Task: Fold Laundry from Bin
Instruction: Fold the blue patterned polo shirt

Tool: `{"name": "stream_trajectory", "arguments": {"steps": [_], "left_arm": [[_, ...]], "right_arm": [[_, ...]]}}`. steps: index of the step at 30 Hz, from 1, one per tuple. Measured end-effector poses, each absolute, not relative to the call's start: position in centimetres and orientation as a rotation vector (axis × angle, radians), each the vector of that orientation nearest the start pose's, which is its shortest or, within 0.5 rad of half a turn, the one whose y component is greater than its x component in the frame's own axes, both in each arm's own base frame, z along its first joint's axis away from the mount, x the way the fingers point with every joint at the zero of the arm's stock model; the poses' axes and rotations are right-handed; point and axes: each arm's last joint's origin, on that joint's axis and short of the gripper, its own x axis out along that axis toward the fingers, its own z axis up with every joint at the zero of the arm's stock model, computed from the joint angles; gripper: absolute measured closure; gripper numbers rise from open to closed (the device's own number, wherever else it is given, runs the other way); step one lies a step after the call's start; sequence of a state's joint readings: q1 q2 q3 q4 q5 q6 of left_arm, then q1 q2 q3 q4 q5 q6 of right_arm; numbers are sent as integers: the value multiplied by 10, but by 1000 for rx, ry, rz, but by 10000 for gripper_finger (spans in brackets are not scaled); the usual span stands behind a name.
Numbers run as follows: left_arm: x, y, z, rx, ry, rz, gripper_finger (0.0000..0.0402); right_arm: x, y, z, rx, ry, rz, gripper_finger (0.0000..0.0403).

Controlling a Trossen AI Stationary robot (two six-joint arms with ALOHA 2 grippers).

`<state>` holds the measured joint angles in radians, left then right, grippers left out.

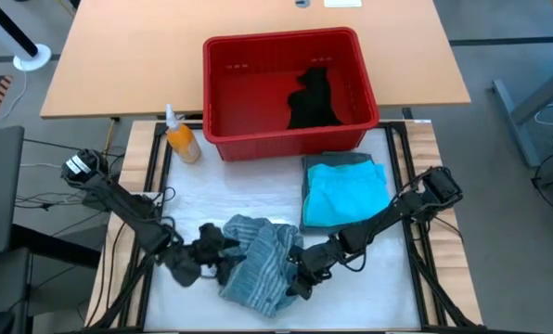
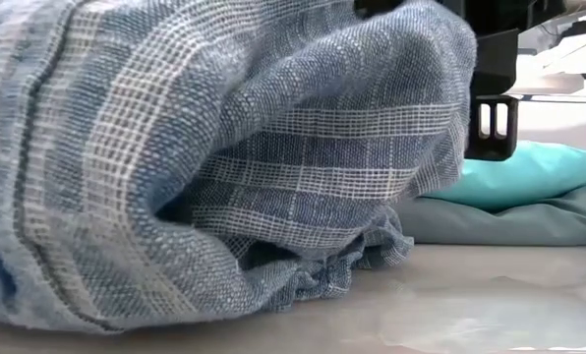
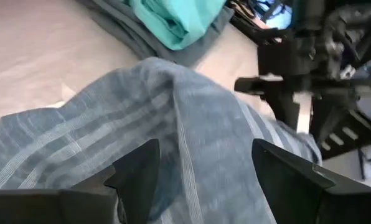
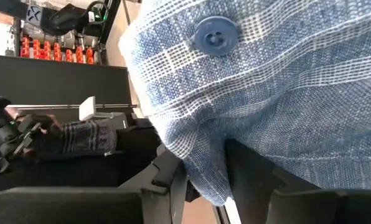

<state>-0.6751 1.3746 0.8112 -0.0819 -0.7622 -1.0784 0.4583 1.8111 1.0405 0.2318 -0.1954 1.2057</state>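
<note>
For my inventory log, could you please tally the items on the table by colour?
Red: 1, the bin.
Black: 1, garment in the bin.
Turquoise: 1, folded garment.
Grey-green: 1, folded garment under the turquoise one.
Blue-grey striped: 1, button shirt.
Orange: 1, spray bottle.
Total: 6.

Robotics lab: desks (image 1: 119,56), cabling (image 1: 35,199).
</note>
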Motion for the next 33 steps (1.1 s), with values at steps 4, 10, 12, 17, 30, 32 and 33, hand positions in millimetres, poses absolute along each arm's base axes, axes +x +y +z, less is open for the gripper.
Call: {"name": "stream_trajectory", "arguments": {"steps": [4, 10, 12, 17, 30, 32, 33], "left_arm": [[245, -144, 232, -709, 398, 285, 156], [260, -124, 228, -774, 429, 301, 156], [264, -120, 225, -809, 452, 295, 156], [274, -114, 212, -816, 523, 293, 156], [283, -117, 215, -871, 450, 237, 193], [285, -119, 218, -848, 437, 178, 239], [285, -120, 219, -820, 439, 147, 269]], "right_arm": [[342, 173, 183, 1051, 834, 212, 270], [343, 170, 183, 1043, 815, 192, 270], [343, 170, 183, 1035, 814, 196, 270], [343, 170, 183, 1016, 807, 209, 270], [343, 171, 183, 992, 787, 200, 270], [343, 171, 183, 988, 787, 202, 270], [344, 170, 183, 981, 786, 205, 270]]}}
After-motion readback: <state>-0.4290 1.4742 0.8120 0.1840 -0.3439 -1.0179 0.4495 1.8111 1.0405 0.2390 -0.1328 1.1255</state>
